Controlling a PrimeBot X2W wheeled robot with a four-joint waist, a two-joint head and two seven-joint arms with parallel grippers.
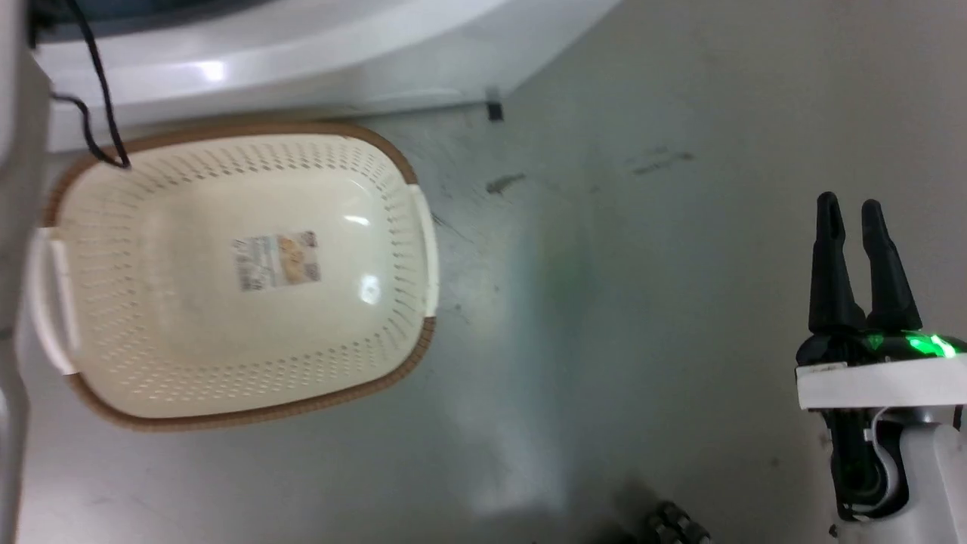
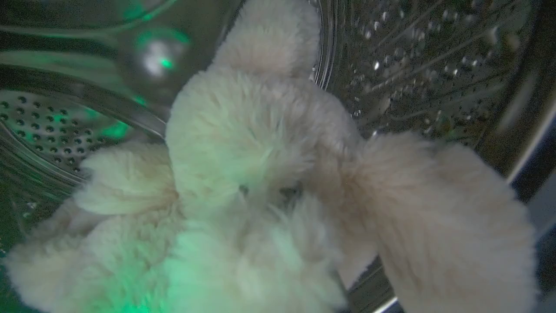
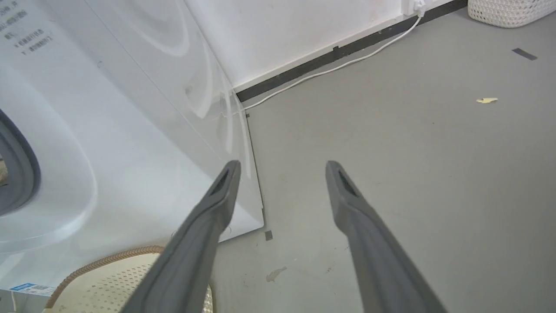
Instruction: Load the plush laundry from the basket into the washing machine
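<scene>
The plush laundry point(image 2: 260, 174), a shaggy cream-beige teddy bear, lies inside the washing machine's perforated steel drum point(image 2: 434, 65), pressed close to the left wrist camera. Its fur hides my left gripper's fingers, so their state is unclear. The basket point(image 1: 151, 317) stands empty on the floor in front of the white washing machine point(image 1: 264, 68), label showing on its bottom. My right gripper point(image 1: 850, 208) hovers open over bare floor to the right of the basket, holding nothing. In the right wrist view the right gripper point(image 3: 282, 167) points at the washing machine's point(image 3: 108, 130) lower front corner, above the basket's point(image 3: 130, 278) rim.
A pale forearm point(image 1: 11, 227) runs down the left edge of the head view, with a black cable point(image 1: 98, 91) hanging over the basket's rim. A white cable point(image 3: 325, 71) runs along the wall base. A white woven basket point(image 3: 508, 11) stands far off, near a paper scrap point(image 3: 486, 100).
</scene>
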